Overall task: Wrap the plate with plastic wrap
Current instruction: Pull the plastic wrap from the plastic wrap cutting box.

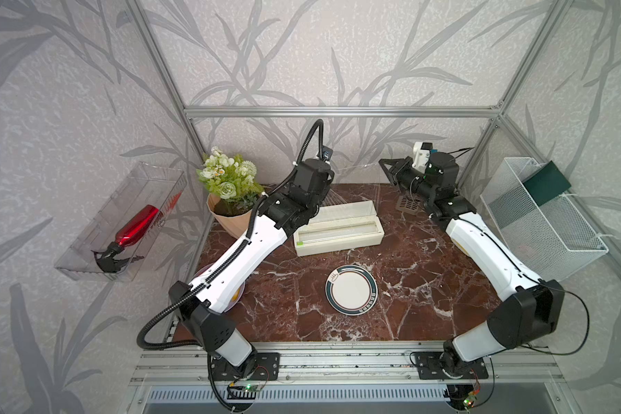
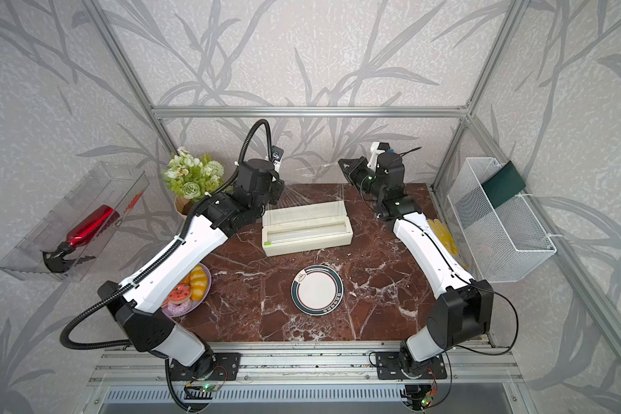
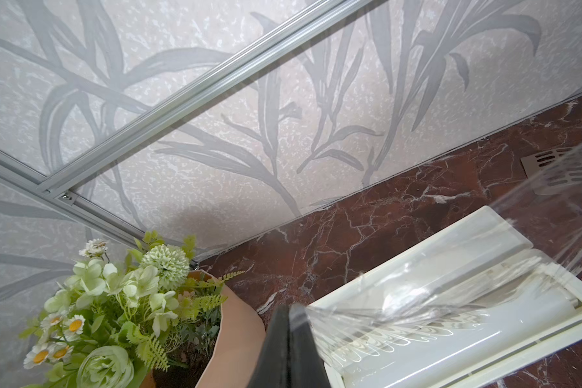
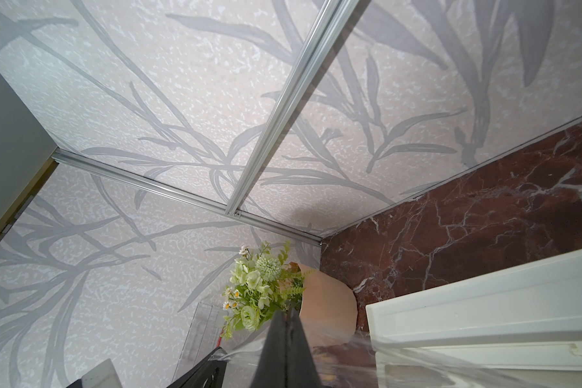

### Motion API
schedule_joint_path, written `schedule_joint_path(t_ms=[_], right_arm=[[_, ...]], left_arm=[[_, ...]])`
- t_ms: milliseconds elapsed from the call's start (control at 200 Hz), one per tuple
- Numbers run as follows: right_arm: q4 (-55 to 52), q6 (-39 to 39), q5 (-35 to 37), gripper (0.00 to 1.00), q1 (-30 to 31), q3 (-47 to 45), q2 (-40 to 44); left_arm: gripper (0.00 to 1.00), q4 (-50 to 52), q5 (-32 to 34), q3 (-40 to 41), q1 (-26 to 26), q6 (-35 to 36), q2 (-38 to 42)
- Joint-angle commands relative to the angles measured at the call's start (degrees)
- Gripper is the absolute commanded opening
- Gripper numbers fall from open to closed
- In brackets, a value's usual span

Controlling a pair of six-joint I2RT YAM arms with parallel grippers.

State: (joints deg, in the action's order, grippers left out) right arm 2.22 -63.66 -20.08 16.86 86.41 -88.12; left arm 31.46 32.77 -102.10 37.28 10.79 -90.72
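The plastic wrap [image 3: 400, 319] is barely visible from above, a faint sheen rising from the open dispenser box [image 1: 337, 233]. The left claw [image 3: 289, 307] is pinched shut on its edge above the box; the right claw [image 4: 287, 310], also closed, seems to grip the other corner. The plate [image 1: 351, 289] lies on the bench [image 1: 427, 286] before the box. Left of the box, a purple plate [image 2: 185, 311] of pastries [image 2: 198, 283] sits half hidden under the left arm [image 2: 173, 261].
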Motion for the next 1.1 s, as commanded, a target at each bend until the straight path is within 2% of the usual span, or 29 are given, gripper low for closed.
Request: schedule_joint_path(t_ms=[0, 340, 535, 930, 1095], right_arm=[[-1.4, 1.2, -0.8, 0.0, -0.2, 3.1, 2.7], [-6.9, 3.1, -1.8, 0.0, -0.2, 7.2, 4.2], [-11.0, 4.8, -2.7, 0.0, -0.2, 6.5, 7.2], [-19.2, 9.0, -3.5, 0.0, -0.1, -5.2, 22.0], [-24.1, 10.7, -2.9, 0.0, 1.3, -9.0, 28.6]], left_arm=[[0.0, -1.7, 3.4, -4.1, 0.8, 2.1, 3.5], [0.0, 1.2, 5.0, -8.1, 3.3, 3.3, 4.4], [0.0, 3.8, 5.9, -5.8, 6.9, 2.4, 6.8], [0.0, 15.5, 5.0, 2.2, 17.1, -7.9, 15.7], [0.0, 20.4, 1.3, 5.8, 21.6, -13.7, 19.7]])
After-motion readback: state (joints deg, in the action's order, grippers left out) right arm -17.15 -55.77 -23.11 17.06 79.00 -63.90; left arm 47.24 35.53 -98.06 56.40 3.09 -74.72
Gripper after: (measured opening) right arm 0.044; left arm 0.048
